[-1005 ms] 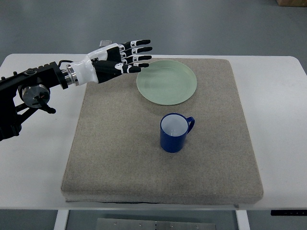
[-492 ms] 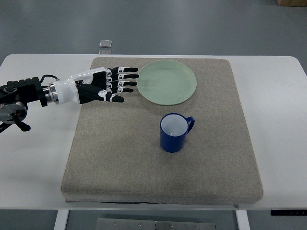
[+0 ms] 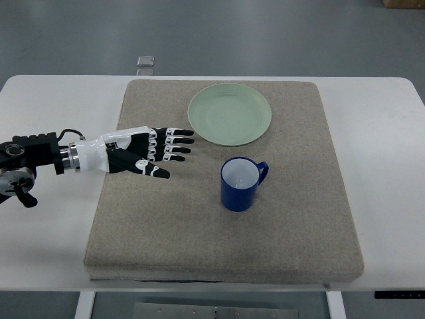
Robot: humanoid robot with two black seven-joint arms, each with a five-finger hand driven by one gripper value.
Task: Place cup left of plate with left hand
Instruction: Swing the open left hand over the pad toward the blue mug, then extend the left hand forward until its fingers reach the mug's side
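Glossy blue cup (image 3: 242,184) at centre frame on coarse grey mat (image 3: 199,239), below round pale-green plate (image 3: 230,113); well right of left hand (image 3: 143,153), fingers spread, empty

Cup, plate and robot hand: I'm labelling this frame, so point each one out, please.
cup (image 3: 234,198): top view, on its blue outer wall.
plate (image 3: 230,114): top view, on its green centre.
left robot hand (image 3: 143,152): top view, on the middle of the hand.
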